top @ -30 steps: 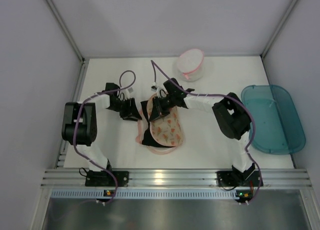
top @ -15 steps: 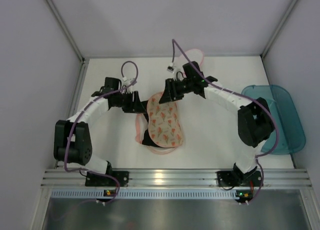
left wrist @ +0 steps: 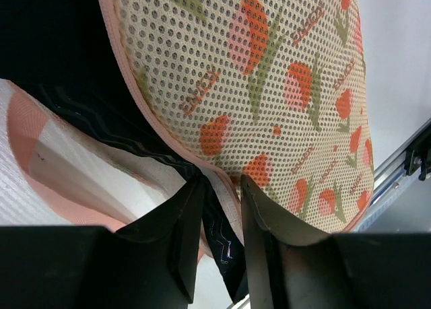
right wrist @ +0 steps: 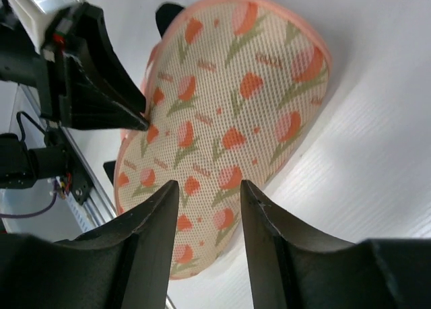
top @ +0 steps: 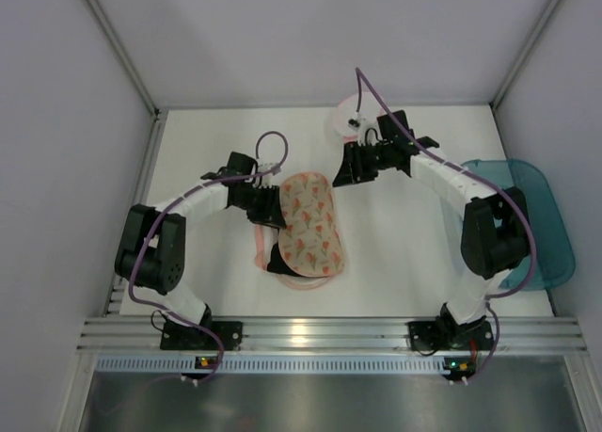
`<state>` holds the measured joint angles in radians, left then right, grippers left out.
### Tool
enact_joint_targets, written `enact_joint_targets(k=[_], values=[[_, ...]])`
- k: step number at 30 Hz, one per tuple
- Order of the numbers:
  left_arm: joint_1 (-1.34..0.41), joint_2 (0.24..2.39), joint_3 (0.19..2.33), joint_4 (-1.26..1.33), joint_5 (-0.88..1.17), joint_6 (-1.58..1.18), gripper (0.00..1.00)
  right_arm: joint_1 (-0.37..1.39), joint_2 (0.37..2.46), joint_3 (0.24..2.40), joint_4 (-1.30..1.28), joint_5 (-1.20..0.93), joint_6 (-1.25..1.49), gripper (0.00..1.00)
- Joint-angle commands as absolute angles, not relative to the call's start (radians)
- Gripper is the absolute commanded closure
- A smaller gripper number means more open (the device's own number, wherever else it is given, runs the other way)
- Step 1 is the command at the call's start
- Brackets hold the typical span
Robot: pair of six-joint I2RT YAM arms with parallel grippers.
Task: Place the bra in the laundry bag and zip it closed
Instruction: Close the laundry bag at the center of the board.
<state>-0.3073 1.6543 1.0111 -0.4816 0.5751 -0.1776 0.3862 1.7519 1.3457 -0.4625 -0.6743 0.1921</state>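
The laundry bag [top: 315, 227] lies mid-table with its speckled top flap folded down flat over the lower half. It fills the left wrist view [left wrist: 269, 87] and shows in the right wrist view [right wrist: 236, 120]. The black bra [top: 278, 259] pokes out at the bag's near-left edge and shows dark under the flap [left wrist: 54, 53]. My left gripper [top: 271, 206] is at the bag's left rim, jaws nearly together on the pink trim and a bit of black fabric [left wrist: 221, 184]. My right gripper [top: 346, 175] is open and empty, off the bag's far-right end [right wrist: 209, 188].
A small white pouch with a pink rim [top: 346, 112] sits at the back, partly behind my right arm. A teal plastic tub [top: 546, 225] stands at the right edge. The side walls close in on both sides.
My right gripper has let go of the flap and drawn back to the far right. The flap now lies flat. My left gripper has moved right, onto the bag's left rim.
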Motion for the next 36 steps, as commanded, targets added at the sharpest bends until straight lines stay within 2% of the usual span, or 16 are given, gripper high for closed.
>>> enact_joint_targets(k=[1,4,5,8,9,18,26,29,36], values=[[-0.313,1.649,1.028,-0.465,0.543,-0.186,0.66,0.402,1.776,1.460,-0.423,-0.675,0.159,0.58],[-0.331,1.658,1.019,-0.466,0.551,-0.150,0.76,0.405,1.807,1.497,-0.385,-0.666,0.196,0.59],[-0.331,1.661,1.020,-0.469,0.546,-0.140,0.85,0.406,1.812,1.511,-0.379,-0.663,0.201,0.59],[-0.328,1.657,1.032,-0.492,0.500,-0.072,0.99,0.405,1.818,1.529,-0.379,-0.647,0.193,0.62],[-0.327,1.652,1.032,-0.500,0.485,-0.060,1.00,0.405,1.816,1.529,-0.380,-0.643,0.190,0.62],[-0.261,1.637,1.009,-0.520,0.443,0.049,1.00,0.410,1.812,1.485,-0.376,-0.667,0.169,0.76],[-0.238,1.807,1.005,-0.523,0.391,0.084,1.00,0.457,1.816,1.402,-0.281,-0.736,0.193,0.91],[-0.221,1.833,1.014,-0.525,0.407,0.080,1.00,0.497,1.827,1.370,-0.229,-0.770,0.219,0.99],[-0.207,1.848,1.035,-0.523,0.423,0.078,1.00,0.635,1.940,1.306,-0.095,-0.787,0.270,1.00]])
